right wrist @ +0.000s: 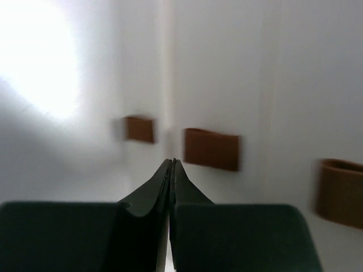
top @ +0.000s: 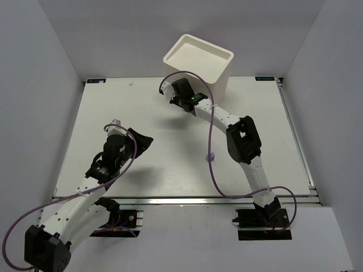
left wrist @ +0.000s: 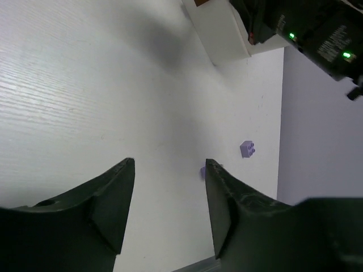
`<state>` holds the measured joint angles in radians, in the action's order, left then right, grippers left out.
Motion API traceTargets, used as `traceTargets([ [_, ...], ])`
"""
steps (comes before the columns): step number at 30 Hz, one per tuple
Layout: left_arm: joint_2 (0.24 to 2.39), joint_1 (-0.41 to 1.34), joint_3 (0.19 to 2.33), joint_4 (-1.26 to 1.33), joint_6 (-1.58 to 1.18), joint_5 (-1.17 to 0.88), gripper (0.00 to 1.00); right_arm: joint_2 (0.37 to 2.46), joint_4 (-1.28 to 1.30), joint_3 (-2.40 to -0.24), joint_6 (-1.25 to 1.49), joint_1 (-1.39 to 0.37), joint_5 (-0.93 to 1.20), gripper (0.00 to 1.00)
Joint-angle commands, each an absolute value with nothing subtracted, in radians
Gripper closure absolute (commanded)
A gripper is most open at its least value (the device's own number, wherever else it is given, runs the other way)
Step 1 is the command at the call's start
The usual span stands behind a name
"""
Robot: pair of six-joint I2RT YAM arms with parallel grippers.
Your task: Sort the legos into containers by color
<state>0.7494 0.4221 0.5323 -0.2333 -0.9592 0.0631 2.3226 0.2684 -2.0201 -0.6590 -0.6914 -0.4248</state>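
Working over a white table [top: 113, 107] closed in by pale walls. Nearest, holding the left hand [left wrist: 170, 169] spread wide above the table, gripping nothing. Just beyond its fingers [left wrist: 224, 198], seeing two pale lavender legos [left wrist: 247, 149] lying on the table, one partly hidden behind a finger. Farther back, pressing the right hand [right wrist: 172, 163] fully together, pinching nothing, pointing it close at the front of the white cabinet [top: 218, 79] at the far table edge, between two red-brown pulls [right wrist: 211, 149]. Not managing to tell whether touching it.
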Motion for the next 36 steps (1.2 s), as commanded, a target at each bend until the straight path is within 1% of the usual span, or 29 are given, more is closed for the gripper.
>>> traceTargets([
  [1, 0.837, 0.426, 0.494, -0.011, -0.953, 0.003, 0.39, 2.161, 0.559, -2.086, -0.684, -0.649, -0.017, 1.0],
  [2, 0.871, 0.426, 0.477, 0.105, -0.953, 0.002, 0.47, 2.123, 0.602, -2.062, -0.705, -0.638, 0.229, 1.0],
  [3, 0.906, 0.426, 0.473, 0.159, -0.95, 0.002, 0.69, 2.091, 0.67, -2.043, -0.724, -0.635, 0.317, 0.98],
  [4, 0.989, 0.426, 0.472, 0.201, -0.948, -0.032, 0.79, 2.036, 0.687, -2.025, -0.732, -0.634, 0.43, 0.9],
  [5, 1.036, 0.426, 0.489, 0.274, -0.943, -0.037, 0.86, 2.01, 0.699, -1.982, -0.721, -0.63, 0.469, 0.85],
  [6, 1.087, 0.426, 0.506, 0.303, -0.936, -0.041, 0.93, 1.984, 0.701, -1.956, -0.704, -0.626, 0.507, 0.82],
  [7, 1.189, 0.426, 0.526, 0.331, -0.911, -0.047, 0.93, 1.936, 0.693, -1.928, -0.684, -0.615, 0.555, 0.8],
  [8, 1.242, 0.426, 0.576, 0.386, -0.894, -0.072, 0.92, 1.909, 0.683, -1.864, -0.631, -0.611, 0.572, 0.74],
  [9, 1.299, 0.426, 0.604, 0.409, -0.875, -0.09, 0.9, 1.887, 0.677, -1.832, -0.606, -0.583, 0.596, 0.72],
  [10, 1.349, 0.426, 0.641, 0.425, -0.833, -0.106, 0.8, 1.837, 0.667, -1.803, -0.588, -0.577, 0.659, 0.71],
  [11, 1.452, 0.426, 0.679, 0.436, -0.812, -0.136, 0.73, 1.809, 0.663, -1.769, -0.551, -0.566, 0.696, 0.69],
  [12, 1.504, 0.426, 0.763, 0.431, -0.79, -0.147, 0.66, 1.783, 0.657, -1.699, -0.537, -0.545, 0.727, 0.68],
  [13, 1.555, 0.426, 0.808, 0.43, -0.735, -0.162, 0.57, 1.723, 0.652, -1.665, -0.528, -0.525, 0.789, 0.67],
  [14, 1.647, 0.436, 0.849, 0.426, -0.709, -0.176, 0.54, 1.689, 0.643, -1.628, -0.525, -0.517, 0.825, 0.65],
  [15, 1.688, 0.436, 0.924, 0.431, -0.683, -0.207, 0.53, 1.656, 0.625, -1.544, -0.519, -0.5, 0.85, 0.63],
  [16, 1.727, 0.436, 0.961, 0.433, -0.634, -0.213, 0.5, 1.582, 0.602, -1.504, -0.505, -0.48, 0.88, 0.59],
  [17, 1.759, 0.436, 0.991, 0.442, -0.614, -0.216, 0.45, 1.542, 0.55, -1.458, -0.493, -0.463, 0.89, 0.52],
  [19, 1.851, 0.436, 1.067, 0.465, -0.557, -0.241, 0.44, 1.441, 0.496, -1.343, -0.439, -0.443, 0.905, 0.46],
  [20, 1.88, 0.436, 1.092, 0.486, -0.549, -0.244, 0.42, 1.41, 0.461, -1.315, -0.422, -0.416, 0.91, 0.4],
  [23, 1.992, 0.436, 1.208, 0.476, -0.5, -0.268, 0.41, 1.318, 0.446, -1.229, -0.385, -0.365, 0.913, 0.35],
  [24, 2.04, 0.436, 1.241, 0.465, -0.48, -0.265, 0.41, 1.281, 0.437, -1.21, -0.379, -0.354, 0.919, 0.35],
  [28, 2.118, 0.436, 1.364, 0.422, -0.3, -0.242, 0.41, 1.203, 0.391, -1.117, -0.37, -0.287, 0.93, 0.34],
  [32, 2.158, 0.436, 1.449, 0.373, -0.187, -0.196, 0.38, 1.189, 0.384, -1.086, -0.362, -0.238, 0.948, 0.34],
  [36, 2.207, 0.425, 1.531, 0.308, -0.146, -0.187, 0.38, 1.198, 0.351, -1.075, -0.331, -0.189, 0.977, 0.34],
])
